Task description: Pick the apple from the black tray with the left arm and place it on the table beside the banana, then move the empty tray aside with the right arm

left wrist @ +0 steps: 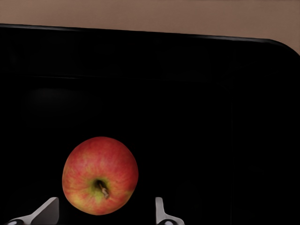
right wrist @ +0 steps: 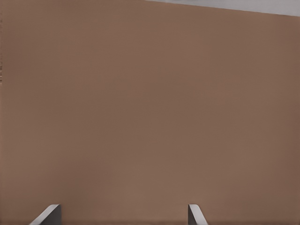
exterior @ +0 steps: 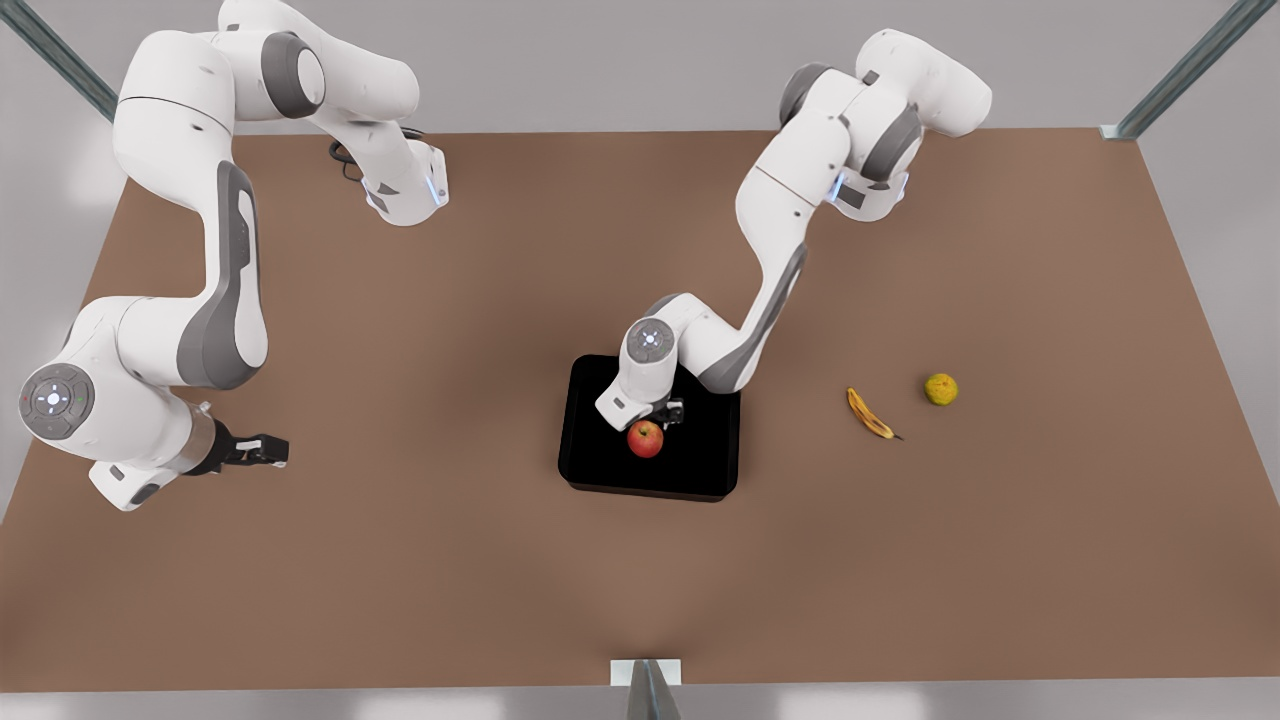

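Resting below spread left gripper (exterior: 668, 412), apple (exterior: 645, 438)

Table (exterior: 400, 560): tray (exterior: 600, 470), banana (exterior: 869, 414), citrus (exterior: 940, 389).

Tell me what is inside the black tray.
The black tray holds the apple, stem up. The open left gripper hovers just above it, fingers apart. The arm covers part of the tray floor; what lies beneath it cannot be seen.
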You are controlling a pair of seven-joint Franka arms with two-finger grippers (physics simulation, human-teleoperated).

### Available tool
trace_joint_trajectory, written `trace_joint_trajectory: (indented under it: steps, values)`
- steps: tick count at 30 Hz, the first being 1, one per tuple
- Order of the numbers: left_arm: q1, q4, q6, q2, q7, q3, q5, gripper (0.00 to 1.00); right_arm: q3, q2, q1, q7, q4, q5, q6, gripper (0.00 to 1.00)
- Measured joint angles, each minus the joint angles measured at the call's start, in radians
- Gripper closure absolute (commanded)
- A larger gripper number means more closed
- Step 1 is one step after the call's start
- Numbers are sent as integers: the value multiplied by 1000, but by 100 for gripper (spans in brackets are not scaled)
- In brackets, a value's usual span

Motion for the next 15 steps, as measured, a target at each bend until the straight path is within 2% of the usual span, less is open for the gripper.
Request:
trace_joint_trajectory:
  steps: [9, 10, 11, 15]
  values:
    - [7, 23, 76, 68, -63, 12, 44, 0, 0, 0, 0, -2, 0, 0, 0, 0]
    - [7, 31, 79, 77, -68, 13, 47, 4, 0, 0, 0, -2, 0, 0, 0, 0]
    - [7, 36, 82, 82, -72, 13, 49, 28, 0, 0, 0, -2, 0, 0, 0, 0]
    - [6, 41, 85, 77, -91, 13, 66, 28, 1, 0, 1, -3, 0, 0, 0, 0]
